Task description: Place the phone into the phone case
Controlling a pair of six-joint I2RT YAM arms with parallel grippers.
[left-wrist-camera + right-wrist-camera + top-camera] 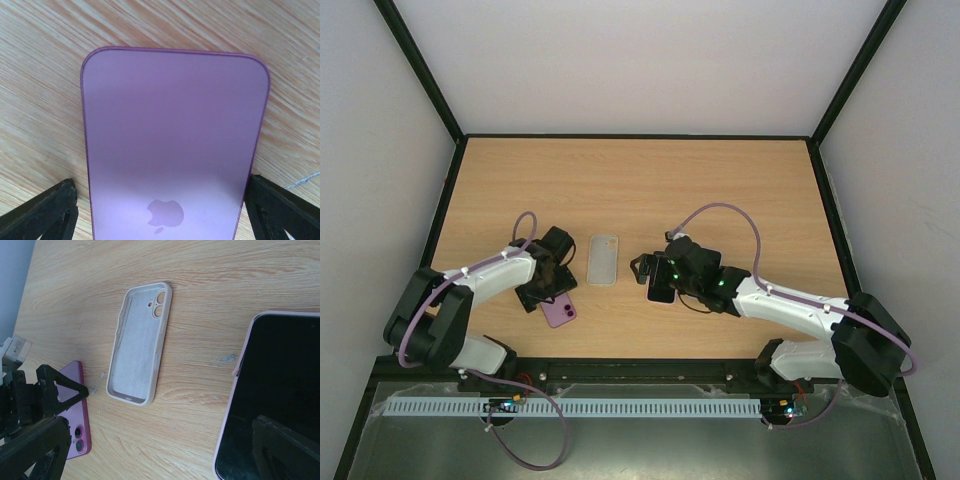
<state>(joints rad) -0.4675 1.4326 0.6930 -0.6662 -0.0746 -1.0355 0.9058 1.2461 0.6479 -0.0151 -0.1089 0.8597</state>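
Purple fills my left wrist view: the purple phone [170, 140] lies flat on the wooden table [720, 190], back up with its logo showing, near the front edge and just left of the case [604, 259]. My left gripper [160, 182] straddles its lower end with the jaws spread. One finger sits right at the phone's edge and the other shows a sliver of wood beside it, so I read the phone as not clamped.

My right gripper [653, 275] hangs wide open and holds nothing. One finger hovers over a second phone [275, 390], dark screen up with a pinkish rim, lying just right of the case.

The case rests open side up with nothing in it. As I judge it, none of the task is done: a phone has to be gripped, lifted, laid back-down over the case and pressed in. I cannot tell which of the two phones is meant.
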